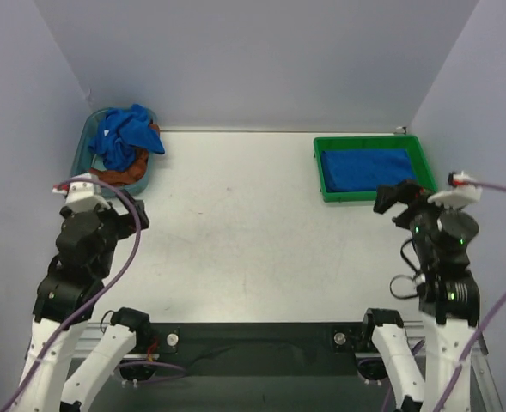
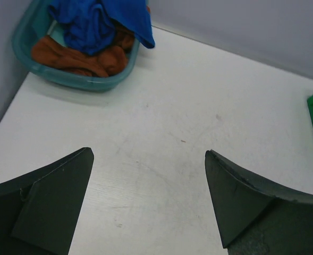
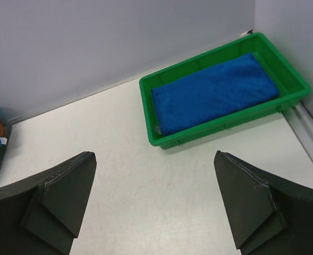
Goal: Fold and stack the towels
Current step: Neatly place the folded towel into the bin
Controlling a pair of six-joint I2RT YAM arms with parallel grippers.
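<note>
While a folded blue towel [image 1: 368, 169] lies flat in the green tray [image 1: 360, 196] at the desk's [image 1: 235, 240] far right, a crumpled blue towel [image 1: 125, 136] and an orange towel [image 1: 131, 174] fill the teal basin [image 1: 83, 146] far left. The left claw [image 2: 148, 154] and right claw [image 3: 154, 154] both gape wide over the desk, holding nothing.

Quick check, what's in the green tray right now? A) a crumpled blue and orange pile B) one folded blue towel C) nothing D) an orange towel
B: the green tray holds a single flat, folded blue towel; the orange towel sits in the teal basket.
</note>
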